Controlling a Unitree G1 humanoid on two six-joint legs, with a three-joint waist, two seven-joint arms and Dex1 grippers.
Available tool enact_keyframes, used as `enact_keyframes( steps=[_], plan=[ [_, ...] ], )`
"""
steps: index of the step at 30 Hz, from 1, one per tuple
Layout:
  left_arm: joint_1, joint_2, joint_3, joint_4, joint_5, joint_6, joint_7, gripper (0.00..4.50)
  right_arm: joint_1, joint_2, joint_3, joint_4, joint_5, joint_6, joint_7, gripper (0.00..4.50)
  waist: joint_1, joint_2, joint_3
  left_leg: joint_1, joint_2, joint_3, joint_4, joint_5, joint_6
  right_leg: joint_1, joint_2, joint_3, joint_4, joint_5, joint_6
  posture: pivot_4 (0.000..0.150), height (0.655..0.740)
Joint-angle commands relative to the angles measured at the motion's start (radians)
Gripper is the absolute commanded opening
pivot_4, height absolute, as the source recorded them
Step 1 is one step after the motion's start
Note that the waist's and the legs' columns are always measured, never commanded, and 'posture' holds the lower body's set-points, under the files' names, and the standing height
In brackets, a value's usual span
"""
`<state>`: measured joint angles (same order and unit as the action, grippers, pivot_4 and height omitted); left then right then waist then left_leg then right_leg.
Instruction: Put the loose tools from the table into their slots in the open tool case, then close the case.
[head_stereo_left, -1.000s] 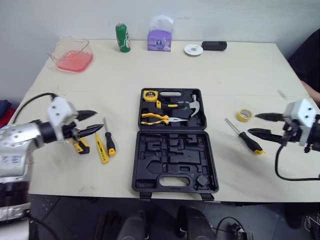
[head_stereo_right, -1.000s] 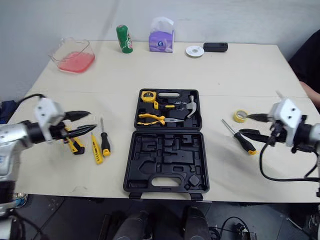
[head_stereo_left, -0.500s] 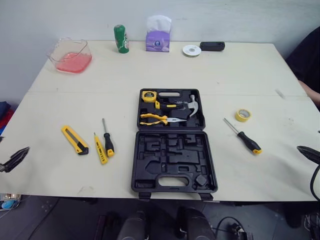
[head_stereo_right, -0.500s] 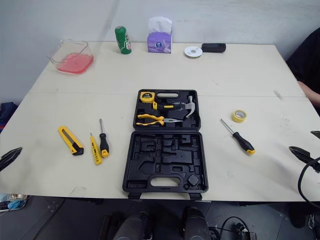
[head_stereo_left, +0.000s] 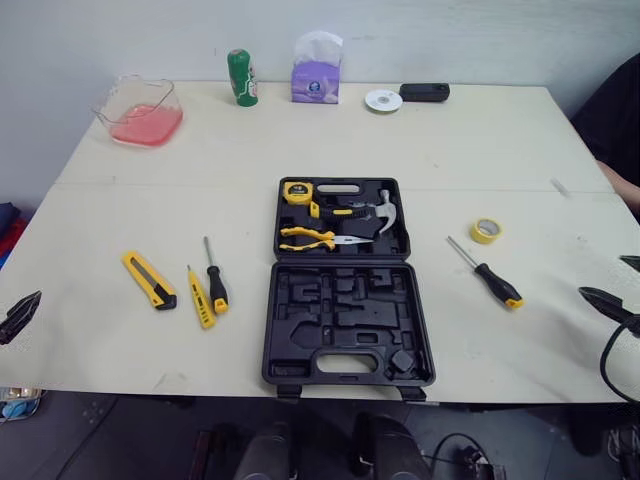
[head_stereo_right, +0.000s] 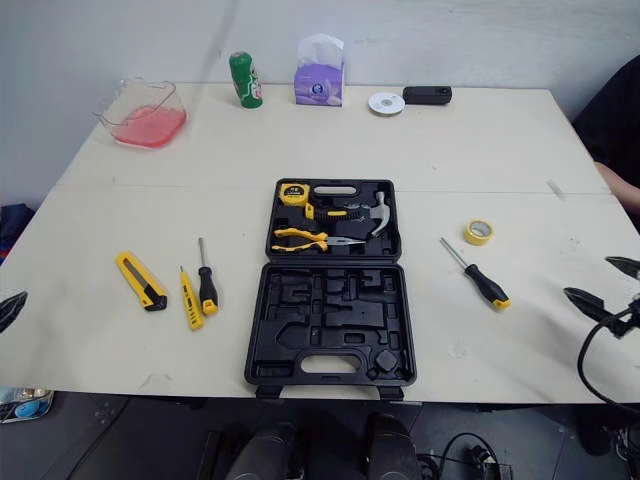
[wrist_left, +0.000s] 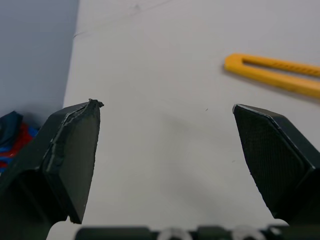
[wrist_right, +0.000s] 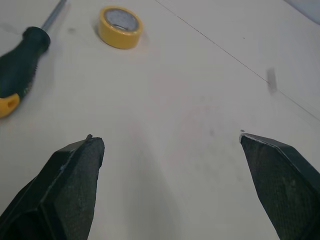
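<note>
The black tool case lies open mid-table. Its far half holds a tape measure, pliers and a hammer; the slots in its near half are bare. Left of the case lie a yellow utility knife, a yellow tester screwdriver and a small black-handled screwdriver. On the right lie a larger screwdriver and a yellow tape roll. My left gripper hangs open at the table's left edge, short of the knife. My right gripper is open by the right edge, near the screwdriver.
Along the far edge stand a clear tub of pink liquid, a green can, a purple tissue box, a white disc and a black device. A person's dark sleeve shows at the right.
Both arms have drawn back from over the table to its left and right edges. The tools and the case have not moved.
</note>
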<state>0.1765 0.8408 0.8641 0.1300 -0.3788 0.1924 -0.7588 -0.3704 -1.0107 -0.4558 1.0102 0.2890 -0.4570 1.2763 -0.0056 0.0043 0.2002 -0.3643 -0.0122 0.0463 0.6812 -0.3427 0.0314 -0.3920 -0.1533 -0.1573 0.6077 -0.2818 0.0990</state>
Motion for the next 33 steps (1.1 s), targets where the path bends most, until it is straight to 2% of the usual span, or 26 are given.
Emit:
enact_keyframes(
  steps=[1,6,12,16,18,20,23,26,30,33],
  plan=[
    [0.022,-0.004,0.013,-0.146,-0.071,0.129,0.030,4.46,-0.018,0.019,-0.003,-0.084,0.067,0.011,0.074,4.50,0.001,0.000,0.000,0.000,0.000,0.000,0.000,0.000,0.000,0.000,0.000,0.000,0.000,0.000,0.000,0.150,0.7400],
    [0.024,-0.010,-0.012,-0.423,-0.194,0.385,0.106,4.46,-0.044,0.097,0.026,-0.267,0.162,0.096,0.165,4.50,0.002,0.000,0.000,-0.001,0.002,0.000,0.001,0.000,0.000,0.000,0.002,0.001,0.000,0.001,-0.001,0.150,0.7400],
    [-0.015,-0.002,-0.061,-0.722,-0.351,0.701,0.278,4.46,-0.054,0.168,0.107,-0.488,0.220,0.207,0.224,4.50,0.005,0.000,0.000,-0.001,0.003,0.000,0.001,0.000,-0.001,0.000,0.004,0.001,-0.001,0.001,-0.001,0.150,0.7400],
    [-0.135,-0.010,-0.108,-0.816,-0.446,0.907,0.452,4.46,-0.075,0.187,0.158,-0.587,0.244,0.291,0.237,4.50,0.011,0.000,0.000,-0.001,0.003,0.000,0.002,0.000,-0.001,0.000,0.005,0.001,0.000,0.001,-0.002,0.150,0.7400],
    [-0.214,0.004,-0.162,-0.858,-0.495,1.089,0.543,4.46,-0.080,0.204,0.186,-0.652,0.265,0.334,0.244,4.50,0.014,0.000,0.000,-0.001,0.003,0.000,0.003,0.000,-0.001,0.000,0.005,0.001,0.000,0.001,-0.002,0.150,0.7400],
    [-0.339,-0.068,-0.206,-0.889,-0.531,1.256,0.646,4.46,-0.076,0.217,0.216,-0.713,0.272,0.360,0.250,4.50,0.018,0.000,0.000,-0.001,0.003,0.000,0.003,0.000,-0.001,0.001,0.005,0.001,0.000,0.001,-0.002,0.150,0.7400],
    [-0.471,-0.175,-0.271,-0.933,-0.491,1.386,0.756,4.46,-0.094,0.232,0.229,-0.745,0.274,0.388,0.225,4.50,0.028,-0.001,0.000,-0.002,0.003,0.000,0.003,0.000,-0.001,0.000,0.008,0.001,0.000,0.001,-0.002,0.150,0.7400],
    [-0.511,-0.306,-0.335,-0.953,-0.465,1.422,0.880,4.46,-0.110,0.240,0.247,-0.763,0.267,0.402,0.216,4.50,0.031,-0.001,-0.001,-0.003,0.002,0.000,0.004,0.000,-0.001,0.000,0.011,0.001,0.000,0.001,-0.002,0.150,0.7400],
    [-0.523,-0.427,-0.410,-0.952,-0.401,1.422,1.015,4.46,-0.122,0.244,0.258,-0.779,0.267,0.419,0.213,4.50,0.031,-0.002,-0.001,-0.003,0.002,0.000,0.004,0.000,-0.002,0.000,0.011,0.001,0.000,0.001,-0.002,0.150,0.7400],
    [-0.531,-0.489,-0.446,-0.947,-0.365,1.422,1.065,4.46,-0.125,0.245,0.263,-0.801,0.272,0.437,0.210,4.50,0.031,-0.002,-0.001,-0.003,0.002,0.000,0.005,0.000,-0.002,0.000,0.012,0.001,0.000,0.001,-0.002,0.150,0.7400]
  ],
)
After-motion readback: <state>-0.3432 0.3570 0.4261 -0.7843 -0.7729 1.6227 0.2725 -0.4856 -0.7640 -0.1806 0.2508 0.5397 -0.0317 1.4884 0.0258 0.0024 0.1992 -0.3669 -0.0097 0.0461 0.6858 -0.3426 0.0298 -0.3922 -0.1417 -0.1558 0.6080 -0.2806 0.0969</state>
